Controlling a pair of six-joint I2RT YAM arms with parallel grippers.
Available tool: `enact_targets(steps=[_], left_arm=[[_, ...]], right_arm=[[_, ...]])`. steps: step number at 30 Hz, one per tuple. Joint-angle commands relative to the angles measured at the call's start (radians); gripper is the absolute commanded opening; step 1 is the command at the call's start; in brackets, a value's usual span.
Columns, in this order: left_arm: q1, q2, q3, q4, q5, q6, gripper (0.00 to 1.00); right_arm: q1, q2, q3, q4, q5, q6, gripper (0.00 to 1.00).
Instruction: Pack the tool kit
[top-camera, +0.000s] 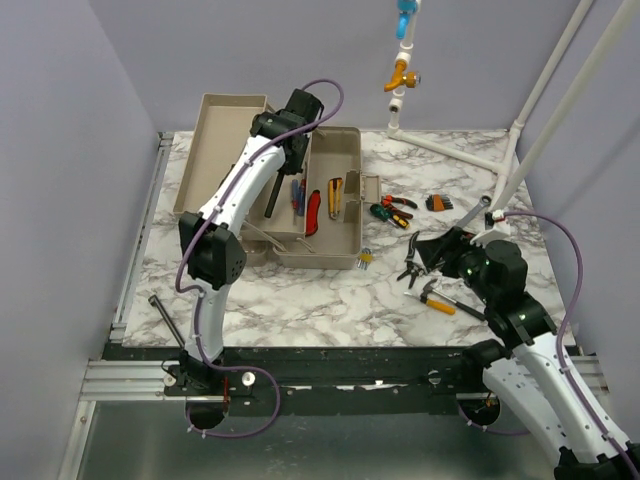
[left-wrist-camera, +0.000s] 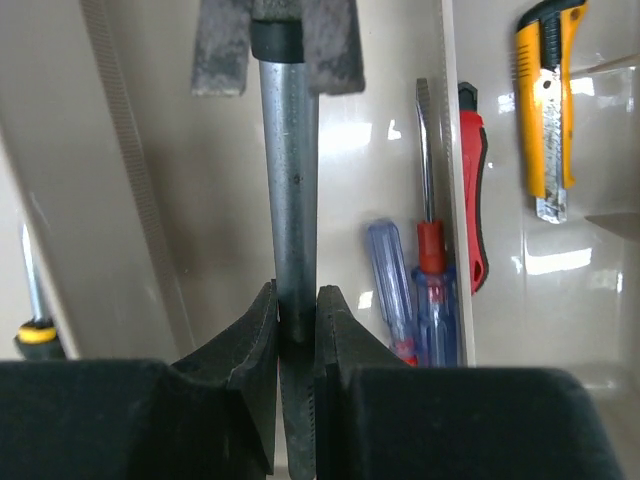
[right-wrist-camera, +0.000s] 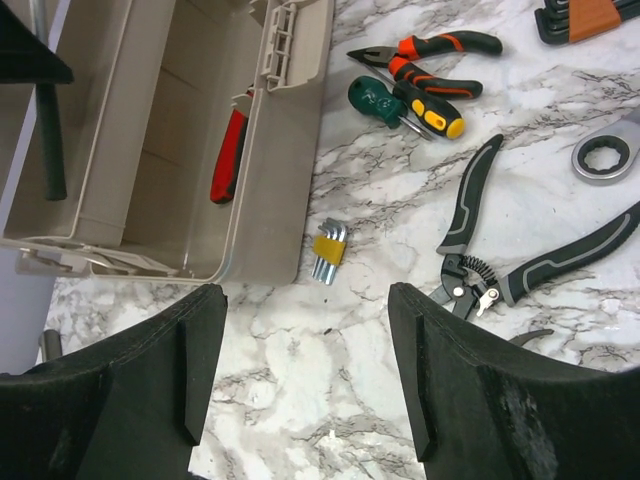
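Note:
The beige toolbox (top-camera: 335, 248) stands open at centre left, its wall also in the right wrist view (right-wrist-camera: 290, 150). My left gripper (top-camera: 283, 150) is inside it, shut (left-wrist-camera: 297, 312) on a hammer-like tool (left-wrist-camera: 290, 170) with a grey metal shaft and a dark head. In the box lie two blue screwdrivers (left-wrist-camera: 412, 290), a red-handled tool (left-wrist-camera: 475, 200) and a yellow utility knife (left-wrist-camera: 545, 110). My right gripper (top-camera: 425, 255) is open and empty (right-wrist-camera: 305, 370) above the marble. A yellow-banded hex key set (right-wrist-camera: 328, 253) and grey-black snips (right-wrist-camera: 500, 270) lie just beyond it.
Orange-black pliers (right-wrist-camera: 430, 55), a green screwdriver (right-wrist-camera: 400, 105), a ring wrench (right-wrist-camera: 605, 155) and an orange hex key holder (top-camera: 438, 203) lie right of the box. A black-handled hammer (top-camera: 437, 300) lies near the right arm. A white pipe frame (top-camera: 540, 110) stands at back right. A black bar (top-camera: 167, 318) lies front left.

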Motion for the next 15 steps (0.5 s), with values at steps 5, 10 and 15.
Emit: enact_targets(steps=[5,10,15], left_arm=[[0.023,0.093,0.103,-0.017,-0.037,0.019,0.21],[0.037,0.088,0.107,-0.019,-0.021,0.010,0.64],[0.036,0.003,0.092,0.013,0.066,-0.002,0.77]], right_arm=[[0.003,0.037,-0.002,-0.006,0.055,0.014,0.68],[0.003,0.119,-0.009,-0.013,0.099,0.036,0.68],[0.003,0.278,0.020,-0.026,0.148,0.064,0.71]])
